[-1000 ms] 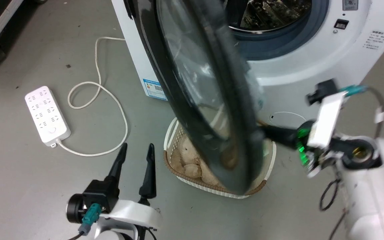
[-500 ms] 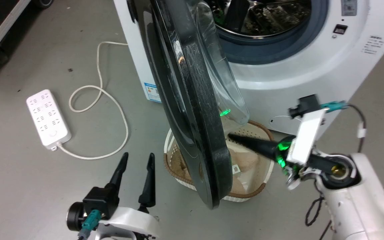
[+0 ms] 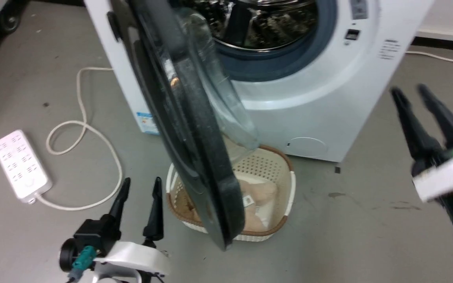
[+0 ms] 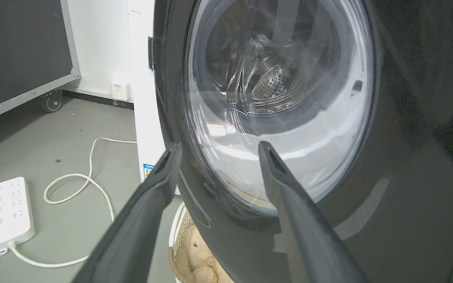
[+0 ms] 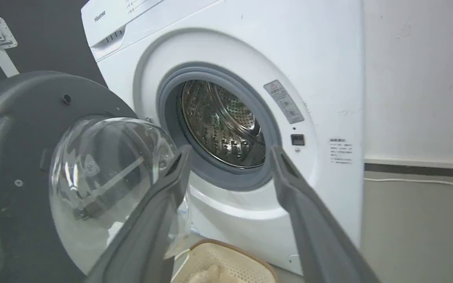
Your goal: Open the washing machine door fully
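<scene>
The washing machine door (image 3: 187, 129) stands swung out from the white washer (image 3: 328, 98), nearly edge-on in the head view, its clear glass bowl (image 3: 218, 90) facing the drum (image 3: 266, 23). My left gripper (image 3: 142, 182) is open, low on the floor side, just left of the door's outer face (image 4: 407, 177) and apart from it. My right gripper (image 3: 408, 89) is open, well right of the door, touching nothing. In the right wrist view its fingers (image 5: 231, 148) frame the drum (image 5: 222, 122), with the door's inner face (image 5: 10, 137) and bowl (image 5: 100, 165) at the left.
A white basket (image 3: 292, 184) with beige cloth sits on the floor under the door's lower edge. A power strip (image 3: 20, 165) and its looped cord (image 3: 92, 133) lie at the left. A black wheeled case (image 4: 18, 51) stands at the far left. Grey floor lies open at the right.
My right gripper has left the door's inner side, swung far right and turned its fingers up. The door stands wider open. The head camera has shifted; the left gripper kept its pose.
</scene>
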Tool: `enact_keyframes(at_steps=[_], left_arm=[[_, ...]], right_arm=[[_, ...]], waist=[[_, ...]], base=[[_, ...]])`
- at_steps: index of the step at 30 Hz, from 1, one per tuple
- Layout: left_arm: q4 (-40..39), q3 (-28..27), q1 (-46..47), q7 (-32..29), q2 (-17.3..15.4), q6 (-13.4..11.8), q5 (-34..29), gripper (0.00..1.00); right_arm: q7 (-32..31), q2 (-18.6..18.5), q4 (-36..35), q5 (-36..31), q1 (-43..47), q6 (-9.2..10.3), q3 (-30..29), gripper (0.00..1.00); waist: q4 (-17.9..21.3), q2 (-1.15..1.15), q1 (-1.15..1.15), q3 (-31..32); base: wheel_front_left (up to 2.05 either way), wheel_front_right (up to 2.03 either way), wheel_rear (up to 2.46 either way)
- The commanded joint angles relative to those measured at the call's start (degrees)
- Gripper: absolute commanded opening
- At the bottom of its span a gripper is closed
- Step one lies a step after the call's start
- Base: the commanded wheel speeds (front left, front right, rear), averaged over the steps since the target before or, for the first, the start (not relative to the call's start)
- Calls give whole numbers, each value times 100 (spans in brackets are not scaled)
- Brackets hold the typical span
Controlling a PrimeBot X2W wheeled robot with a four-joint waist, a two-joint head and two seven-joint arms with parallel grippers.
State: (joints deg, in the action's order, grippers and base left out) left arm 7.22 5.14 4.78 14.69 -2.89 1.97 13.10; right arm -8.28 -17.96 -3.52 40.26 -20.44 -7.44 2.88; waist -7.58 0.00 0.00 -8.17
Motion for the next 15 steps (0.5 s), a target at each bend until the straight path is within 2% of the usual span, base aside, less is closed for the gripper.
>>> enact_keyframes(at_steps=[1, 4, 7, 8, 9, 12, 13, 14, 15], left_arm=[[-1, -61, 21, 30, -21, 31, -42, 100], [-3, -165, -14, 30, -33, 105, -49, 100], [17, -239, -50, 30, -42, 179, -32, 100], [17, -239, -50, 30, -42, 179, -32, 100], [21, -285, -55, 30, -47, 220, -15, 100], [48, -308, -51, 30, -56, 275, -27, 100], [48, -308, -51, 30, -56, 275, -27, 100], [49, -317, -41, 30, -54, 297, -37, 100], [43, -317, -34, 30, -52, 306, -42, 100]], right_arm=[[341, -129, -25, -316, 283, -5, 53, 100], [1158, -206, -15, -1230, 717, -5, -42, 100], [1726, 106, -64, -2075, 1096, -5, -355, 100], [1726, 106, -64, -2075, 1096, -5, -355, 100], [1959, 347, -154, -2592, 1341, -5, -458, 100], [2158, 769, -298, -3257, 1687, -5, -621, 100], [2158, 769, -298, -3257, 1687, -5, -621, 100], [2237, 1047, -355, -3645, 1901, -5, -722, 100], [2264, 1145, -365, -3838, 1995, -5, -766, 100]], waist=[[116, 0, 0, 47], [252, 0, 0, 79], [366, 0, 0, 94], [366, 0, 0, 94], [423, 0, 0, 90], [475, 0, 0, 85], [475, 0, 0, 85], [494, 0, 0, 81], [497, 0, 0, 77]], base=[[0, 0, 0], [0, 0, 0], [0, 0, 0], [0, 0, 0], [0, 0, 0], [0, 0, 0], [0, 0, 0], [0, 0, 0], [0, 0, 0]])
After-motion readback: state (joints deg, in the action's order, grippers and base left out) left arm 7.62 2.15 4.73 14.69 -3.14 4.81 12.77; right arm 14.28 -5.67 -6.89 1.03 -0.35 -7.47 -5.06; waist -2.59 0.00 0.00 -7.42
